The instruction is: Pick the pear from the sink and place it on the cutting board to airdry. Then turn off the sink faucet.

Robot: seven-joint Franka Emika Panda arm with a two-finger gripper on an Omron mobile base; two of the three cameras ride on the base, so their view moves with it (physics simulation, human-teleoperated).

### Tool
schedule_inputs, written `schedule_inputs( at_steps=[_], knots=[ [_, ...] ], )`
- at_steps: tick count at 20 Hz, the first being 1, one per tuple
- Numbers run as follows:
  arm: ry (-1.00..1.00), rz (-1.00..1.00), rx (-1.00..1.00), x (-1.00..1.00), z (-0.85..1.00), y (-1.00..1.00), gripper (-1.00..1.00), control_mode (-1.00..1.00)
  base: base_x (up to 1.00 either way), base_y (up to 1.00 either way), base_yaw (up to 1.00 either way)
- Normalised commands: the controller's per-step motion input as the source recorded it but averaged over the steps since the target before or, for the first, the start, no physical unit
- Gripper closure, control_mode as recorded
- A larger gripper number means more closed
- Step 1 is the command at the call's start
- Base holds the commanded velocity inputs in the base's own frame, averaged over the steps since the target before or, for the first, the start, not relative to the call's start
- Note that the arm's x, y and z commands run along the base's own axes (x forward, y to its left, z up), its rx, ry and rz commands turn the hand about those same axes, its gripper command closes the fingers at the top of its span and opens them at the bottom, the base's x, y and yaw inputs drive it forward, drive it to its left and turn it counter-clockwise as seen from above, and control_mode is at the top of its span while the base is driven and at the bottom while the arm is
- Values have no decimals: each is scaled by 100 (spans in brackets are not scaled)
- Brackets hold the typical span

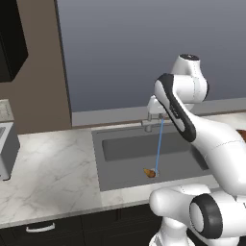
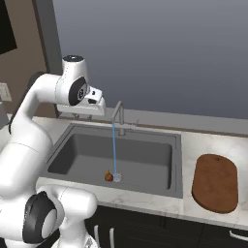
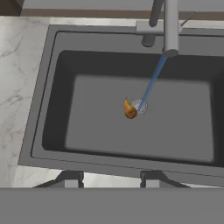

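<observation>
A: Well, the sink [image 3: 52, 109] was a deep rectangular basin of matte grey, set into a pale marbled counter [image 1: 53, 178] with grey veins. The sink faucet [image 2: 119, 116] was slim grey metal, an upright stem with an angled spout, and a thin blue stream of water [image 3: 151, 85] fell from it.

B: And the pear [image 3: 129, 109]?

A: It lay on the sink floor, small, smooth and orange-brown, rounded and tapering at one end. It sat just beside the round drain [image 3: 140, 105], where the stream landed. In the right base view the pear [image 2: 109, 177] was seen left of the splash.

B: The cutting board [image 2: 215, 182]?

A: It was flat, reddish-brown wood with rounded corners and a darker rim. It lay on the counter to the right of the sink, well apart from the pear.

B: How did the claw [image 3: 111, 177] stand?

A: It hung above the near edge of the sink, looking down into the basin. Its two dark fingertips [image 3: 72, 177] stood well apart, with a gap between them. They held nothing and touched nothing.
</observation>
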Motion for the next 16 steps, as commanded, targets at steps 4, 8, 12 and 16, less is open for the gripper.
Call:
schedule_inputs(
  at_steps=[4, 8, 12, 16],
  knots=[
    [-1, 0, -5, -3, 0, 10, -100, -100, 0, 0, 0],
    [-2, 0, -10, -9, 0, 24, -100, -100, 0, 0, 0],
    [-4, 0, -10, -12, 0, 32, -100, -100, 0, 0, 0],
    [-7, 0, -3, -15, 0, 23, -100, -100, 0, 0, 0]
  ],
)
